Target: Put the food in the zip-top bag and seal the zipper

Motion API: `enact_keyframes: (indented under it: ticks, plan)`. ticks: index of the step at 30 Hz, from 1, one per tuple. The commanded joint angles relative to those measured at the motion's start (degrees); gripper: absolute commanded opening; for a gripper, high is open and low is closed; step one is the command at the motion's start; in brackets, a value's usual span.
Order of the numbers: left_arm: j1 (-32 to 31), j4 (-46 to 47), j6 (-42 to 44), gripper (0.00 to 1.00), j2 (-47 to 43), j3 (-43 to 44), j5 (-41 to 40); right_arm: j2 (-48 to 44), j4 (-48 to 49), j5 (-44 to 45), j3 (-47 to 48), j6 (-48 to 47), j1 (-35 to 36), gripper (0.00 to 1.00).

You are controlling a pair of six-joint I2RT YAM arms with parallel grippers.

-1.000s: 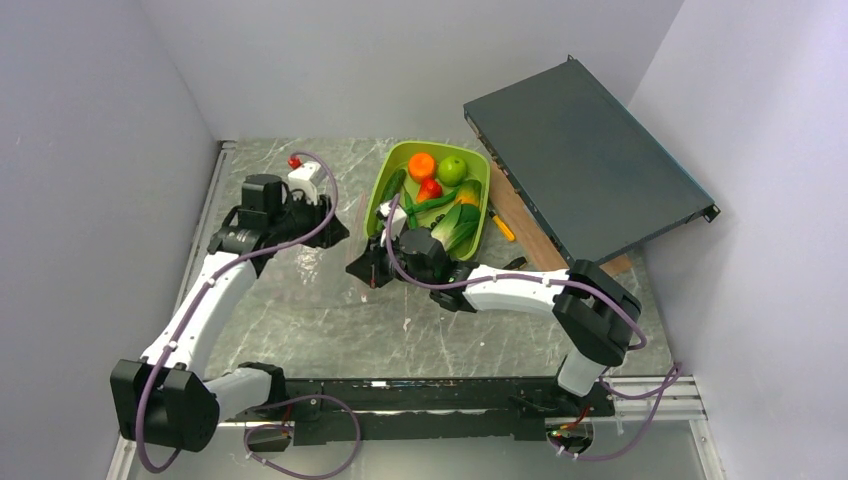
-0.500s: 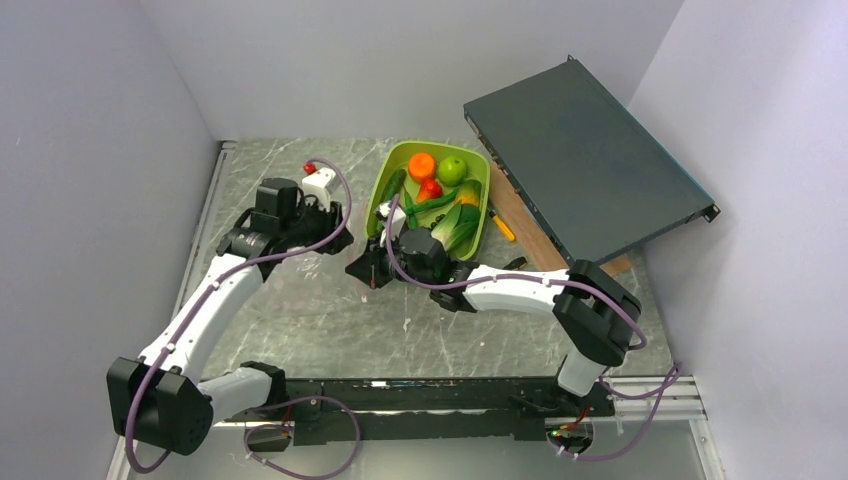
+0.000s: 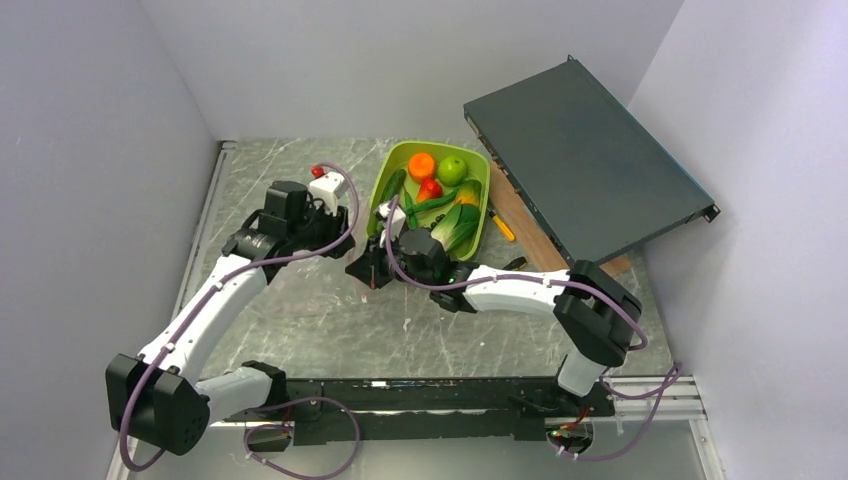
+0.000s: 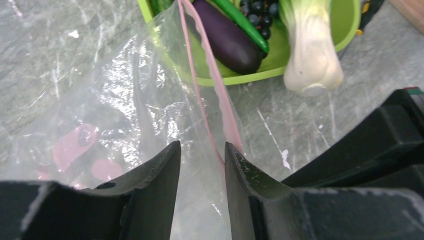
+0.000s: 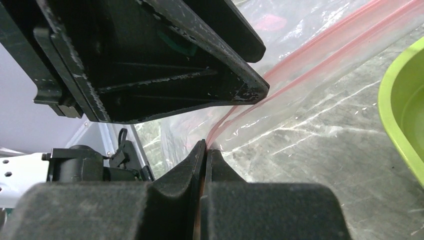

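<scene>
The clear zip-top bag (image 4: 115, 110) lies crinkled on the marble table, left of the lime-green tray (image 4: 260, 75). Its pink zipper (image 4: 220, 100) rises from the tray's rim towards my left gripper (image 4: 201, 145). That gripper is open, and one thin layer of the mouth runs between its fingers. My right gripper (image 5: 205, 142) is shut on the pink zipper (image 5: 320, 50) at the bag's near corner, and the left gripper's black body hangs just above it. The food sits in the tray: eggplant (image 4: 227, 37), leek (image 4: 310, 55), grapes (image 4: 257, 10), orange (image 3: 421, 165), green apple (image 3: 452, 170) and red pepper (image 3: 430, 188).
A dark grey rack unit (image 3: 585, 170) leans on a wooden board (image 3: 525, 225) at the back right. An orange-handled screwdriver (image 3: 500, 225) lies between the board and the tray (image 3: 385, 170). Grey walls close in the table on three sides.
My left arm has turned its gripper a little, keeping the fingers at the bag's mouth beside the right gripper. The right arm has stayed still, shut on the zipper.
</scene>
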Motion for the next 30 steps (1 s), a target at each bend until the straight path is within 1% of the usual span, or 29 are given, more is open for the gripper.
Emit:
enact_keyframes:
  ticks: [1,5,9,12,13,14,15,16,17,18,20,21,24,25,30]
  plan:
    - [-2.2,-1.8,1.0,0.43,0.1,1.7,-8.9,-2.0,1.2,3.9,2.0,-1.6,1.2,0.0]
    - [-3.9,-2.6,1.3,0.42,0.1,1.8,-16.2,-1.4,0.4,9.2,2.6,-1.1,2.7,0.0]
    - [-5.5,-2.2,2.0,0.44,0.1,0.8,-17.6,-0.3,1.1,10.3,3.2,-0.2,3.5,0.0]
    - [-7.3,-2.0,2.9,0.4,0.8,0.2,-19.4,0.3,2.0,10.8,3.2,0.3,3.6,0.0]
    - [-7.6,-1.9,3.0,0.36,1.1,0.1,-19.3,0.5,2.0,10.6,3.3,0.4,3.5,0.0]
    - [-7.7,-1.7,4.9,0.3,1.3,-0.1,-18.9,0.5,2.0,10.5,3.5,0.4,3.5,0.0]
    - [-7.7,-1.3,5.5,0.22,1.5,-0.2,-18.6,0.6,2.2,10.2,3.4,0.5,3.6,0.0]
    - [-7.7,-1.1,5.8,0.09,1.6,-0.3,-18.7,0.5,2.2,9.7,3.3,0.7,3.5,0.0]
    - [-7.8,-0.7,5.9,0.03,1.3,-0.6,-19.2,0.5,2.2,9.4,3.2,0.7,3.5,0.0]
    - [-7.7,-0.2,6.2,0.0,0.9,-1.0,-19.4,0.4,2.4,9.2,2.9,0.7,3.5,0.0]
    - [-7.8,0.9,6.8,0.0,-0.7,-2.0,-19.2,0.4,2.1,8.1,2.9,1.7,3.3,0.0]
    - [-7.8,1.5,6.8,0.0,-1.7,-2.4,-19.5,0.4,1.2,7.5,3.0,2.3,3.1,0.04]
    - [-7.7,3.0,6.9,0.0,-4.1,-3.5,-19.6,-0.4,-1.1,7.3,2.8,4.6,2.1,0.22]
    - [-7.7,3.4,6.8,0.0,-4.6,-3.7,-20.0,-0.9,-1.8,7.3,2.5,5.7,1.7,0.26]
    - [-7.8,3.1,6.3,0.0,-5.6,-3.4,-21.5,-2.8,-6.7,7.2,3.2,8.9,-1.7,0.43]
